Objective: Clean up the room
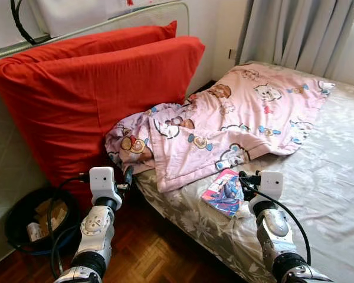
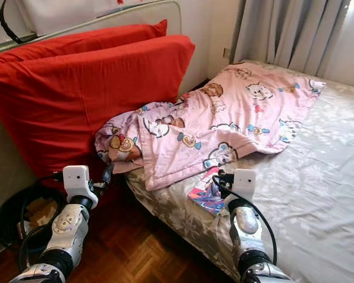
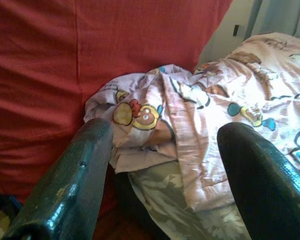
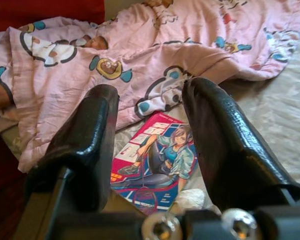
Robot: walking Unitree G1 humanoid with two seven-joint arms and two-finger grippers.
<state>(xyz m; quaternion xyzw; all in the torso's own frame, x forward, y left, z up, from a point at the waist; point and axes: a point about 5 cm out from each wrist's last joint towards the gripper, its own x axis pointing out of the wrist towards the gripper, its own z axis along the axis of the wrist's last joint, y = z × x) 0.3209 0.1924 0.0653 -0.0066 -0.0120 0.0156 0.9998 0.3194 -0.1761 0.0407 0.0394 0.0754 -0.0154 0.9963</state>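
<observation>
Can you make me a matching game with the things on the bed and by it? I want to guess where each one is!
Things:
1. pink blanket
2. comic book
3. red cushions
4. black basket

Places:
A. on the floor, beside the left arm
B. standing against the wall by the bed
C. spread across the bed
D. lying at the bed's edge, before the right end effector

Pairs: 1-C, 2-D, 3-B, 4-A
</observation>
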